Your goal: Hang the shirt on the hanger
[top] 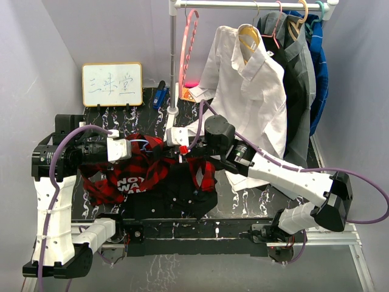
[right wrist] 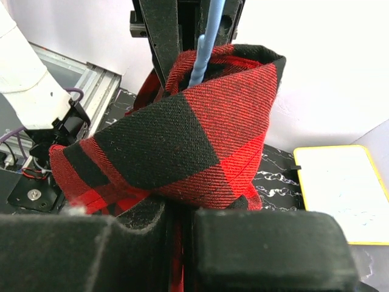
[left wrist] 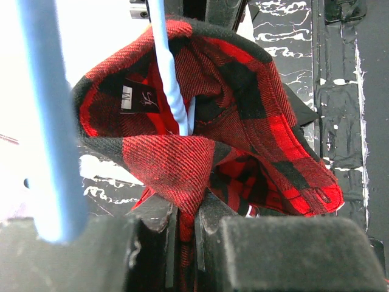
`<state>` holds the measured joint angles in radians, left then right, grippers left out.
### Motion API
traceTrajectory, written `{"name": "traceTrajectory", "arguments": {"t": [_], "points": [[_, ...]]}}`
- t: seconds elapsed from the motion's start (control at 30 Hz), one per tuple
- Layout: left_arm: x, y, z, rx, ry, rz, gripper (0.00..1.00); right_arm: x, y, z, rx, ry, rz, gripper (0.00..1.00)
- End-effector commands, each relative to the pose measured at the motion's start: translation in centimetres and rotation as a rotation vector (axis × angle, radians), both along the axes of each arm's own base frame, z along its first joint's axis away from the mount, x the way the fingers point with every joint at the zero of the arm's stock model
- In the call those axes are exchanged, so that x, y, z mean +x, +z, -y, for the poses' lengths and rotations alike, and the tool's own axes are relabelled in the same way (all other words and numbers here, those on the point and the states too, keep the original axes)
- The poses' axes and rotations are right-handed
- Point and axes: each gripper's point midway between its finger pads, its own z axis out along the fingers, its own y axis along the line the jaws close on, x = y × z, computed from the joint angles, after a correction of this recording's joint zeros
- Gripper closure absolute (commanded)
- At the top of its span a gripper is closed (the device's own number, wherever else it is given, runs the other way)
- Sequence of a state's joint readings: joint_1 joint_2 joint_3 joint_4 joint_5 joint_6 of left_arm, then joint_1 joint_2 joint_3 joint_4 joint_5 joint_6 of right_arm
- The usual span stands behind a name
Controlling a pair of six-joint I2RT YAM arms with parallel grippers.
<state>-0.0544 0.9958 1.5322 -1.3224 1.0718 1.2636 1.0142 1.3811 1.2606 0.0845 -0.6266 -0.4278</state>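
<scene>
Two arms meet over the middle of the table (top: 243,204), the left arm (top: 55,182) reaching in from its side and the right arm (top: 285,173) stretched across from the other. Between them hangs the shirt (top: 143,176), raised at its neck end, while its body and the lettered patch (top: 130,184) sag and appear to rest on the table.

I see the hanger (left wrist: 169,79) as a thin blue wire running down into the open neck, inside the fabric. The right wrist view shows the same wire rising out of the folds. I cannot tell what is carrying the wire itself.

My left gripper (left wrist: 185,240) is clamped tight on a fold of plaid just below the collar, with cloth squeezed between its jaws. My right gripper (right wrist: 179,234) is closed just as tightly on another fold of the same shirt. The size label (left wrist: 137,100) faces the left wrist camera, so I am looking into the inside of the neck.

I judge the step in hand to be seating the shoulders over the wire. To do it well I should:
- hold both pinches firm
- draw the two folds gently apart so the neck opens
- leave the wire centred
- move slowly, since bunched cloth could snag or tip the hanger
</scene>
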Motion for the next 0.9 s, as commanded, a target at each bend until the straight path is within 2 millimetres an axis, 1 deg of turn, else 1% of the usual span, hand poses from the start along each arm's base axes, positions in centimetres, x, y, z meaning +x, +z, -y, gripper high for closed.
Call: {"name": "traceTrajectory", "arguments": {"t": [0.0, 0.07, 0.13, 0.27, 0.3, 0.33, 0.4, 0.43, 0.5, 0.57, 0.63, 0.7, 0.73, 0.77, 0.8, 0.83, 0.87], "points": [[-0.2, 1.6, 1.0, -0.072, -0.058, 0.047, 1.0, -1.2, 1.1, -0.2, 0.026, 0.034, 0.022, 0.97], [-0.2, 1.6, 1.0, -0.073, -0.057, 0.05, 1.0, -1.0, 0.2, 0.1, 0.005, 0.017, 0.01, 0.93], [-0.2, 1.7, 1.0, -0.072, -0.056, 0.054, 1.0, -0.8, -0.6, 0.4, -0.008, -0.007, 0.005, 0.83], [-0.1, 1.8, 1.0, -0.073, -0.053, 0.056, 1.0, -0.4, -1.6, 0.8, -0.025, -0.033, 0.003, 0.8], [-0.1, 1.9, 1.0, -0.075, -0.053, 0.058, 1.0, -0.5, -1.9, 0.7, -0.034, -0.03, -0.001, 0.81], [-0.1, 1.9, 1.1, -0.078, -0.053, 0.056, 1.0, -0.5, -2.2, 0.6, -0.043, -0.025, -0.006, 0.84], [0.0, 2.0, 1.1, -0.083, -0.052, 0.054, 1.0, -0.5, -2.6, 0.2, -0.054, -0.011, -0.015, 0.98], [0.0, 2.1, 1.1, -0.087, -0.051, 0.054, 1.0, -0.4, -2.7, 0.0, -0.057, -0.007, -0.018, 1.0], [0.0, 2.3, 1.2, -0.094, -0.05, 0.054, 1.0, -0.4, -2.6, -0.2, -0.05, -0.004, -0.021, 1.0], [0.1, 2.4, 1.2, -0.098, -0.042, 0.052, 1.0, 0.3, -2.2, -0.2, -0.026, -0.058, -0.054, 1.0], [0.4, 2.6, 1.1, -0.101, -0.023, 0.053, 1.0, 1.8, -1.7, 0.6, -0.011, -0.166, -0.092, 1.0], [0.7, 2.8, 1.0, -0.11, 0.011, 0.047, 1.0, 2.7, -1.8, 2.2, -0.009, -0.266, -0.116, 1.0], [1.2, 3.1, 0.9, -0.124, 0.039, 0.048, 0.94, 2.8, -1.9, 3.2, -0.003, -0.306, -0.127, 1.0], [1.5, 3.2, 0.8, -0.132, 0.062, 0.051, 0.86, 2.8, -2.4, 4.2, -0.004, -0.335, -0.138, 1.0], [1.7, 3.0, 0.8, -0.138, 0.08, 0.048, 0.74, 2.6, -2.6, 5.2, 0.001, -0.36, -0.152, 1.0], [1.9, 3.0, 0.7, -0.143, 0.096, 0.055, 0.56, 2.5, -3.1, 6.3, -0.002, -0.393, -0.175, 1.0], [2.0, 2.9, 0.6, -0.149, 0.11, 0.055, 0.42, 2.5, -3.7, 7.3, -0.011, -0.425, -0.202, 1.0]]}}
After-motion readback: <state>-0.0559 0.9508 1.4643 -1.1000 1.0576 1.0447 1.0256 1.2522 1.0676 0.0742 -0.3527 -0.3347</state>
